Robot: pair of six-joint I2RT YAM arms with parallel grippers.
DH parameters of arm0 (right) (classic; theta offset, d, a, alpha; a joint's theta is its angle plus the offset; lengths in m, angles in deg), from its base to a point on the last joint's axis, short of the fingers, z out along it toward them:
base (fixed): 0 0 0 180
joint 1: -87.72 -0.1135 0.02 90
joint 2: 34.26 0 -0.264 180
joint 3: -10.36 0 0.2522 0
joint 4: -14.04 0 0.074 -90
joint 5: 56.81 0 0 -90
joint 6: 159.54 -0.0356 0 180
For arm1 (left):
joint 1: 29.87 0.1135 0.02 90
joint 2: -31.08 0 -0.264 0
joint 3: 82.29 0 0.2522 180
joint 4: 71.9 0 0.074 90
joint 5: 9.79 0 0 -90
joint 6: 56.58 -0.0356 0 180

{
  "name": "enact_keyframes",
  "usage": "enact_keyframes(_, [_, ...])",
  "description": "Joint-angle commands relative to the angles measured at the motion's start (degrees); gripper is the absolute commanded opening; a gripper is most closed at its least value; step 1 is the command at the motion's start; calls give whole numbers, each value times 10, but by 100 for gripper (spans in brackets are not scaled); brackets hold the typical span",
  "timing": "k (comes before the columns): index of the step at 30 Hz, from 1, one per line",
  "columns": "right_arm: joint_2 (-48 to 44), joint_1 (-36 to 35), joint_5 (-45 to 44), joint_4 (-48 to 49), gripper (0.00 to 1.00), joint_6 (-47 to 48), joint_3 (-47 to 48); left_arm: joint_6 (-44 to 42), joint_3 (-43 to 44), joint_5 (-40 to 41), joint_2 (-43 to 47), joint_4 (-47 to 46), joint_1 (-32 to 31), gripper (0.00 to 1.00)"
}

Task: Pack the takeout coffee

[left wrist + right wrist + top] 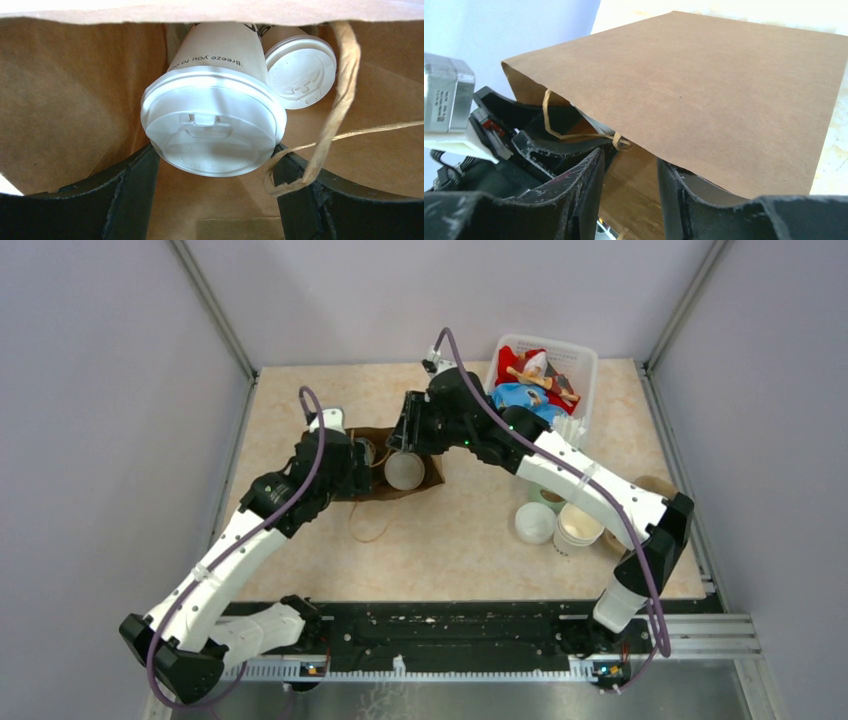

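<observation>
Evidently the packing is at its placing stage: the takeout coffee (212,115), a white lidded cup with black lettering, is roughly upright inside the brown paper bag (724,85), lid toward the mouth and base pointing deeper in. A second lidded cup (300,70) lies just beside it, further in. The left gripper (215,167) reaches in through the mouth with its fingers spread wide, 1 tip on each side of the lid's lower rim, touching it or very nearly; whether they press the lid or merely flank it I cannot tell. The right gripper (630,157) sits at the bag's upper lip, its jaws part-way together with the paper edge between them; I cannot tell whether they have bitten on the paper. The twine handle (345,85) hangs in a loop right against 1 of the left gripper's fingers.

By my reading the cup is where it belongs, so the next move calls for the left claw to be clear of the lid and back straight out of the mouth, neither dragging the cup along nor hooking the twine, with the lip held up by the right
</observation>
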Motion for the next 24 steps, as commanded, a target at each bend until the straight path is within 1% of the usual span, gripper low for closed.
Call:
enact_keyframes(1, [8,-18,-42,46,39,-28,1,-11,23,-5,9,-20,2,27])
enact_keyframes(3, [19,-18,-47,58,30,-49,13,-16,20,-5,11,-25,2,27])
enact_keyframes(5, [32,-18,-39,72,20,-72,34,-22,14,-6,16,-31,2,27])
enact_keyframes(6, [37,-18,-34,77,14,-85,44,-25,13,-6,16,-31,2,27])
enact_keyframes(7, [42,-16,-31,72,4,-107,57,-28,11,-5,16,-30,2,27])
enact_keyframes(8, [44,-10,-16,72,0,-129,62,-32,10,-4,17,-29,2,27])
enact_keyframes(13, [20,35,56,104,0,-281,24,-63,-10,0,46,-38,2,26])
enact_keyframes(15, [23,50,69,78,0,-336,33,-81,-29,-12,67,-48,2,26])
enact_keyframes(17, [30,63,95,61,0,-360,46,-101,-51,-21,93,-62,2,26])
enact_keyframes(20, [26,78,119,76,0,-406,33,-128,-75,-40,122,-79,2,25])
enact_keyframes(24, [29,100,182,69,0,-445,30,-136,-72,-25,120,-71,2,25])
